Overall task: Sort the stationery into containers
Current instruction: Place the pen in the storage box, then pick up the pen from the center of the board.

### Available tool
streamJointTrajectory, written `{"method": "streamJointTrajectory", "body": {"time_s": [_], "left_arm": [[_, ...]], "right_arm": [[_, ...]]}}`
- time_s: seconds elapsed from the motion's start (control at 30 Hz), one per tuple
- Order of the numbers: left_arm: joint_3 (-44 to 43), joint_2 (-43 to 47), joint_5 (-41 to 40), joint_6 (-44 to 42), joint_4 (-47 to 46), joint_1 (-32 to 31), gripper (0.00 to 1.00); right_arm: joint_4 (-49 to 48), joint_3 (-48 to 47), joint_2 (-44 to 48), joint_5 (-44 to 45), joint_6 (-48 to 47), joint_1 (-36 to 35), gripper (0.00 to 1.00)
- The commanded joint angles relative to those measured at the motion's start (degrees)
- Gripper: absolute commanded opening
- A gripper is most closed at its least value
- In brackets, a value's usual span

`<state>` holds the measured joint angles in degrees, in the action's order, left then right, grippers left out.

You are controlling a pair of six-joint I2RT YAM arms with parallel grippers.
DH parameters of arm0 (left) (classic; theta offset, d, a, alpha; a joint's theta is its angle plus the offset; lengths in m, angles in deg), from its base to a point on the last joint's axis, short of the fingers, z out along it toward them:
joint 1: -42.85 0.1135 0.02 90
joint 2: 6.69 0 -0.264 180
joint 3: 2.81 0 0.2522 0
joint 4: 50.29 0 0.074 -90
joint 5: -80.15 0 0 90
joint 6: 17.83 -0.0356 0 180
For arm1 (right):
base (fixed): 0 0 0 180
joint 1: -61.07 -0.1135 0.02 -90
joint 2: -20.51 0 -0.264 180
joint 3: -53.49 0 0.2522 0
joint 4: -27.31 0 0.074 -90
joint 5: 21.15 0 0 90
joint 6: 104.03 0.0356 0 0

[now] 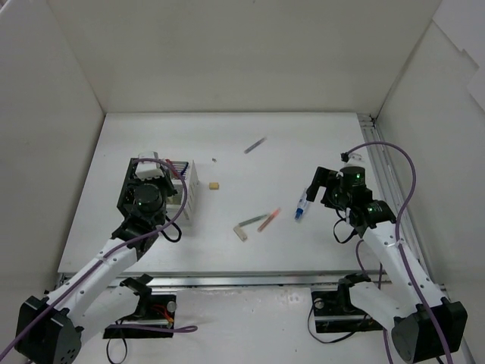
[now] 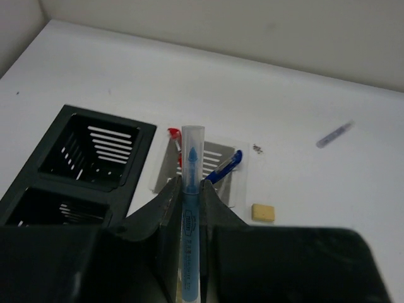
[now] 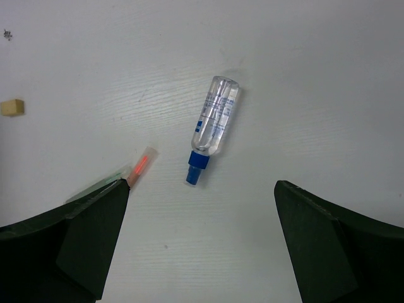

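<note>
My left gripper is pinched tight on a blue pen; its long axis runs upright across my fingers, capped tip over the white container near the table's left edge; the black container stands just beside it, farther left. My right gripper hangs spread wide above the clear tube, blue cap toward me, near the right edge. The pen's rear end points down below my fingers; which compartment lies under the tip I cannot tell.
</note>
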<state>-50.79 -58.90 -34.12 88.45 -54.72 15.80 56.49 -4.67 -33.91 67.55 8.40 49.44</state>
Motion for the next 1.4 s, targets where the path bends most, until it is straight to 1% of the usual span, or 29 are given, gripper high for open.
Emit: {"method": "streamJointTrajectory", "body": {"time_s": [0.0,0.1,0.27,0.3,0.33,0.37,0.4,0.43,0.47,0.5,0.53,0.6,0.63,0.7,0.73,0.8,0.83,0.87,0.9,0.93,0.97,1.03,1.07,1.13,1.17,1.2,1.23,1.27,1.37], "left_arm": [[1.34,0.70,-3.94,4.64,-4.92,1.56,0.00],[4.94,-1.31,-4.38,6.23,-9.29,2.61,0.00],[5.48,-3.17,-0.69,9.38,-7.30,3.41,0.00],[5.30,-2.82,-0.69,9.74,-5.20,3.41,0.04],[5.21,-2.38,-0.60,10.18,-4.23,3.41,0.11],[5.13,-2.03,-0.60,10.44,-3.52,3.41,0.25],[4.95,-0.98,-0.43,10.62,-1.77,3.41,0.29],[4.86,-0.45,0.27,10.45,-1.06,3.41,0.38],[4.43,0.25,0.63,10.53,-0.27,3.41,0.53],[3.99,1.39,1.41,10.45,1.48,3.41,0.60],[3.46,1.67,4.38,9.66,2.37,3.41,0.66],[0.57,2.02,6.59,7.38,5.78,3.41,0.67],[-0.32,1.85,9.30,6.50,6.85,3.41,0.70],[-3.57,0.89,11.69,3.87,9.39,1.92,0.79],[-4.53,0.27,14.84,2.64,9.84,1.22,0.88],[-8.22,-3.15,18.19,-1.40,10.72,-1.95,0.97],[-11.45,-4.99,22.30,-2.64,11.16,-3.09,1.00],[-13.05,-9.27,23.56,-3.69,12.30,-5.62,1.00],[-15.07,-11.58,28.01,-6.40,13.35,-6.87,1.00],[-19.79,-14.39,28.92,-7.65,14.84,-8.10,1.00],[-22.10,-19.72,29.63,-8.88,17.90,-10.37,1.00],[-28.67,-25.02,30.42,-11.43,21.26,-12.49,1.00],[-30.19,-29.92,31.38,-12.31,22.40,-13.29,1.00],[-34.66,-34.17,34.63,-14.06,23.12,-15.48,1.00],[-35.99,-37.93,35.95,-14.68,24.42,-16.01,1.00],[-37.40,-39.54,39.27,-15.47,25.31,-16.80,0.99],[-39.59,-42.42,40.43,-16.26,26.01,-16.81,0.97],[-40.13,-43.58,40.70,-18.88,27.24,-17.51,0.96],[-40.67,-46.66,40.79,-21.79,28.82,-17.51,0.95]], "right_arm": [[-3.91,-0.25,-0.69,-1.25,-0.55,-0.32,0.98],[-3.91,-0.07,-0.34,-1.34,-0.81,-0.58,0.98],[-3.91,0.54,0.80,-1.69,-1.08,-0.49,0.98],[-3.91,0.72,1.15,-1.60,-1.08,-0.75,0.98],[-3.91,0.81,1.93,-1.25,-1.08,-0.75,0.98],[-3.91,1.07,2.12,-0.99,-1.08,-0.84,0.98],[-3.91,1.16,2.38,-0.64,-1.17,-0.75,0.98],[-3.91,1.25,2.82,-0.55,-1.08,-0.75,0.98],[-3.91,1.25,2.91,-0.55,-1.17,-0.75,0.98],[-3.91,1.25,2.91,-0.55,-1.17,-0.75,0.98],[-3.91,1.25,3.17,-0.89,-1.17,-0.75,0.98],[-3.91,1.16,3.17,-0.81,-0.90,-0.75,0.98],[-3.91,1.07,3.35,-0.98,-0.90,-0.67,0.98],[-3.82,1.25,3.61,-0.72,-0.90,-0.75,0.98],[-3.82,1.25,3.87,-0.37,-0.73,-0.84,0.98],[-3.91,1.51,4.05,0.68,-0.73,-0.75,0.98],[-3.47,1.51,4.05,0.77,-0.55,-0.75,0.98],[-3.12,1.42,3.96,0.95,-0.12,-0.84,0.98],[-2.68,1.34,3.70,1.12,0.32,-0.75,0.98],[-1.11,1.07,3.26,1.12,0.94,-0.67,0.98],[0.12,0.29,2.65,1.04,1.99,-0.58,0.98],[3.28,-0.59,0.72,1.12,2.70,-0.14,0.98],[4.17,-1.47,0.02,1.12,3.31,0.82,0.98],[6.01,-2.26,-2.09,2.70,3.75,2.05,0.98],[6.55,-2.44,-2.71,2.71,4.02,2.15,0.98],[7.34,-2.62,-3.59,2.71,4.02,2.67,0.98],[7.52,-2.71,-3.94,2.45,3.84,3.20,0.98],[7.78,-2.53,-4.03,2.10,3.58,3.38,0.98],[8.13,-2.18,-4.12,1.74,2.62,3.90,0.98]]}}
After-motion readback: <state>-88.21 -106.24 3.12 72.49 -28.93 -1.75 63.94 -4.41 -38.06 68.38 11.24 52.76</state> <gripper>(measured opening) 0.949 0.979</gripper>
